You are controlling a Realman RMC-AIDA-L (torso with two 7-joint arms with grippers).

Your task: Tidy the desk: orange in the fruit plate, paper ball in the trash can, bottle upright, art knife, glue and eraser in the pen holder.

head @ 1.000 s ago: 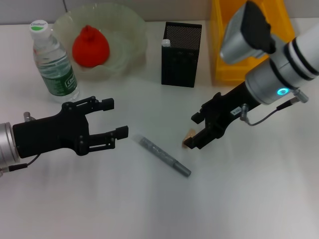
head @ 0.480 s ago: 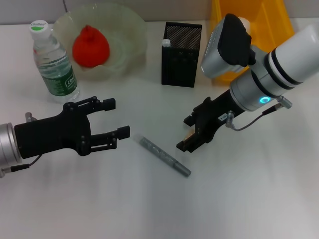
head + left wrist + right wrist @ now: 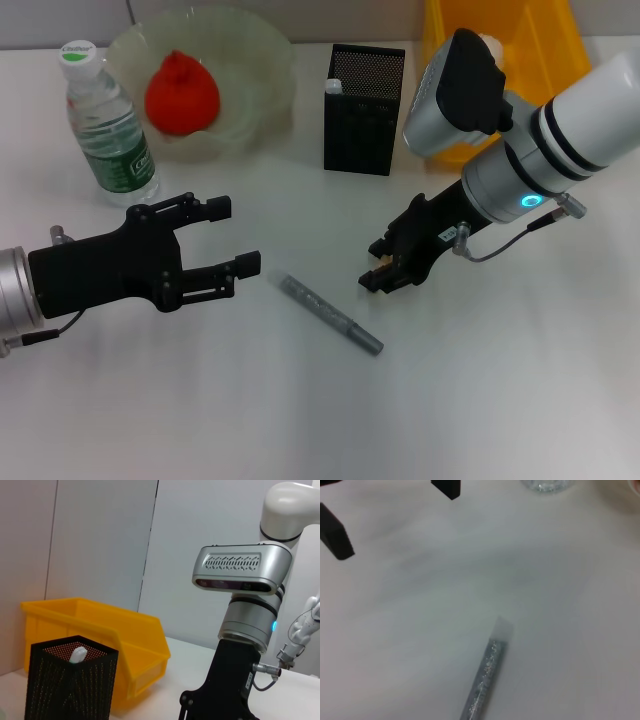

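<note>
The small tan eraser (image 3: 381,264), only a sliver of it showing, appears in the closing right claw (image 3: 383,272) low over the white desk (image 3: 480,400), with the square black mesh pen holder (image 3: 364,96) at its twelve o'clock, while the left claw (image 3: 228,238) hangs spread and empty at nine.

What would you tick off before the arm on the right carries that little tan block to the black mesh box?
1. Eraser between the right pincer tips: ok, a sliver shows.
2. Grip firm: cannot tell.
3. Pen holder upright, top open: ok.
4. Glitter stick apart from the pincer: ok.
5. Left pincer open, off to the side: ok.
6. Bottle upright, orange in fruit plate: ok.
</note>
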